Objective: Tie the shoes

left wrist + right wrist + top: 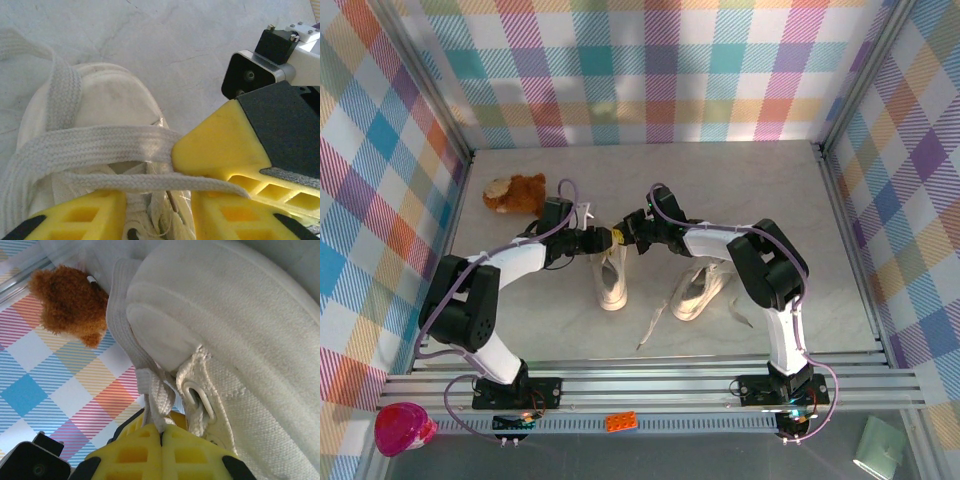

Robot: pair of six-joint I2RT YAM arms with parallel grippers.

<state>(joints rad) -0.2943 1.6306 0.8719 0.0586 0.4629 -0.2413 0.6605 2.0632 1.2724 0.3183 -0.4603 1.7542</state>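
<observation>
- Both shoes lie side by side on the table (770, 200), toes away from my bases: the left-hand shoe (612, 278) in the middle, the right-hand shoe (698, 290) just beside it.
- I see no knot or bow on either of the 2, so I judge the tying barely begun.
- The right-hand shoe is untouched, its laces trailing loose over the table. All of that one is left to do.
- My 2 grippers meet over the far end of the left-hand shoe, near the brown plush toy (515, 192).
- My right gripper (161, 432) has its jaws pressed together, pinching 1 flat lace (156, 400) that rises from the eyelets.
- My left gripper (159, 200) has its jaws spread, straddling the shoe's laced middle. A thinner strand runs across the gap. I cannot tell whether it touches my fingers, and nothing is clamped.
- Crossing, looping and cinching remain, as I read it.
</observation>
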